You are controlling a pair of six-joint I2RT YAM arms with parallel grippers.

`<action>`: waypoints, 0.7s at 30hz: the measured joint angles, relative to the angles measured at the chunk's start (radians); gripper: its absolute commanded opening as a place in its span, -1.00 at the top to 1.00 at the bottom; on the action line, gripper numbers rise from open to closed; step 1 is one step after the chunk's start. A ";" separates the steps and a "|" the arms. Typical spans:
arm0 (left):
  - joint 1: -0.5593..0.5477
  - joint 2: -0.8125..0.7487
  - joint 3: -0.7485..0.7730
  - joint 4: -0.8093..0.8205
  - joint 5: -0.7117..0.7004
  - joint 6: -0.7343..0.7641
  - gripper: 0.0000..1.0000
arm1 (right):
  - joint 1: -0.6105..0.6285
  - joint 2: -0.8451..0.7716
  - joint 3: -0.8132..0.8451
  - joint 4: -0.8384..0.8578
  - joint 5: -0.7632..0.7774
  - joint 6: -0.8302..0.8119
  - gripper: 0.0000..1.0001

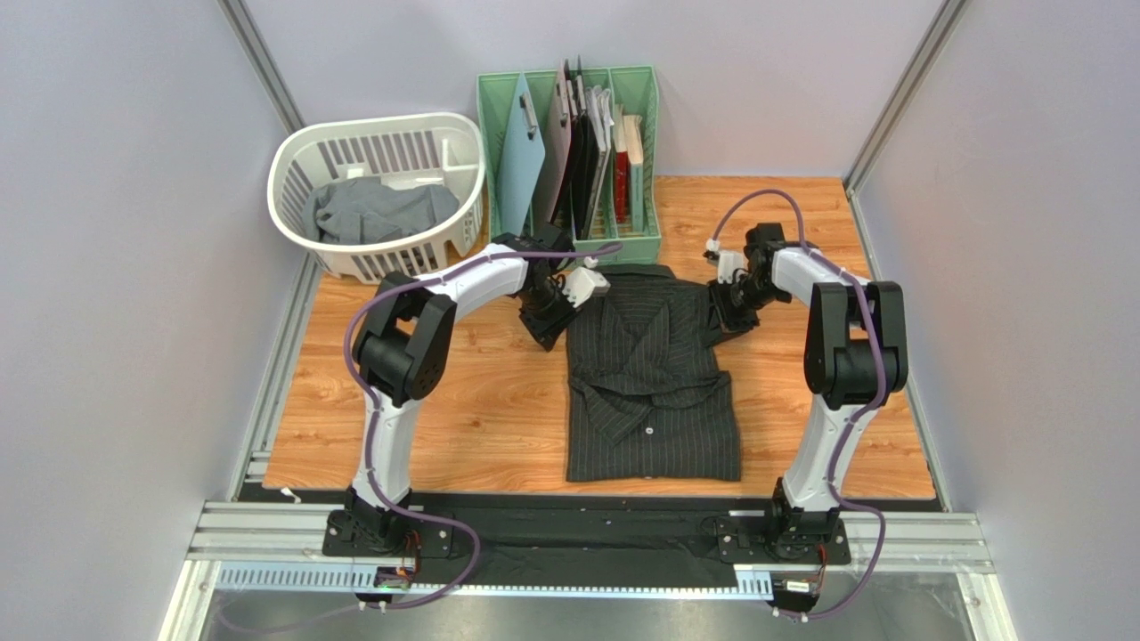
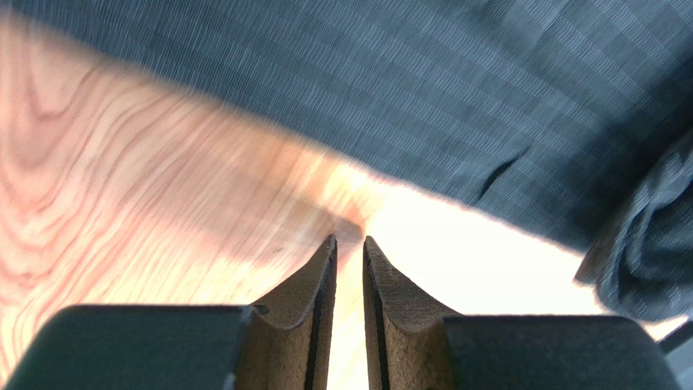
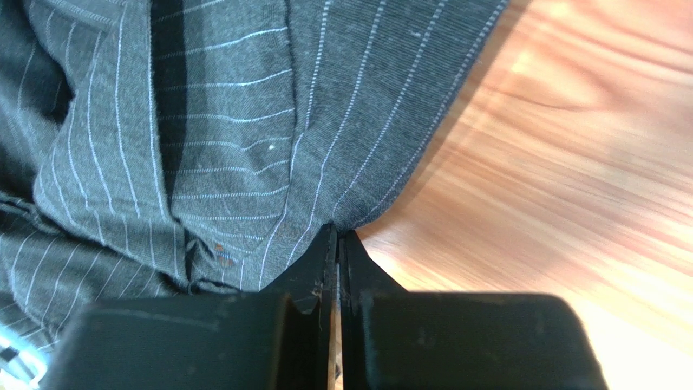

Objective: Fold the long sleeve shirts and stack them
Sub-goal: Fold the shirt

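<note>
Top external view gives you the black pinstriped shirt [image 1: 652,387] spread flat on the wooden table [image 1: 442,401] at the centre of the frame. Its collar faces up, and its far edge lies just below the green rack [image 1: 498,100]. The grey shirt [image 1: 382,210] sits bunched in the white basket [image 1: 375,128] at the upper left.

Your left gripper [image 1: 569,291] is at the upper left corner of the black shirt, and your right gripper [image 1: 729,302] is at its upper right corner.

Left wrist view shows you the left gripper [image 2: 348,240] with its fingers nearly together. A thin gap remains between them, with bare wood visible through it and nothing held. The shirt's edge [image 2: 407,89] lies just beyond the tips, across the top of the frame.

Right wrist view shows you the right gripper [image 3: 338,231] fully closed. The shirt's edge [image 3: 228,146] is drawn to a point at its tips, so it appears to pinch the cloth. Bare table [image 3: 569,162] fills the right of the frame.
</note>
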 measured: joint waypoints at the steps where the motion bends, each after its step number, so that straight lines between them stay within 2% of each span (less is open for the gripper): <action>1: 0.011 -0.002 0.000 -0.002 0.010 0.002 0.46 | -0.008 -0.001 0.003 0.000 0.004 0.000 0.55; 2: 0.019 -0.004 -0.002 -0.003 0.022 0.003 0.39 | -0.014 -0.001 0.008 -0.001 0.010 0.004 0.45; 5: 0.047 -0.048 -0.042 0.009 0.081 0.014 0.01 | -0.034 -0.005 0.037 -0.014 0.022 -0.009 0.21; 6: 0.053 -0.074 -0.064 0.014 0.106 0.022 -0.06 | -0.040 -0.013 0.042 -0.020 0.022 -0.018 0.13; 8: 0.060 -0.153 -0.124 0.023 0.164 0.038 -0.19 | -0.052 -0.048 0.038 -0.043 0.017 -0.053 0.02; 9: 0.060 -0.204 -0.162 0.031 0.197 0.043 -0.22 | -0.060 -0.080 0.029 -0.063 0.007 -0.080 -0.12; 10: 0.058 -0.255 -0.194 0.039 0.227 0.048 -0.40 | -0.070 -0.115 0.018 -0.084 -0.006 -0.107 -0.18; 13: 0.041 -0.399 -0.268 0.069 0.299 0.070 -0.48 | -0.105 -0.231 -0.024 -0.164 -0.051 -0.225 -0.24; 16: 0.008 -0.477 -0.315 0.116 0.322 0.098 -0.48 | -0.135 -0.314 -0.080 -0.233 -0.063 -0.351 -0.16; 19: -0.059 -0.523 -0.383 0.172 0.306 0.145 -0.42 | -0.140 -0.342 -0.156 -0.289 -0.061 -0.458 -0.07; 21: -0.115 -0.525 -0.415 0.196 0.279 0.172 -0.30 | -0.138 -0.341 -0.194 -0.308 -0.056 -0.496 0.00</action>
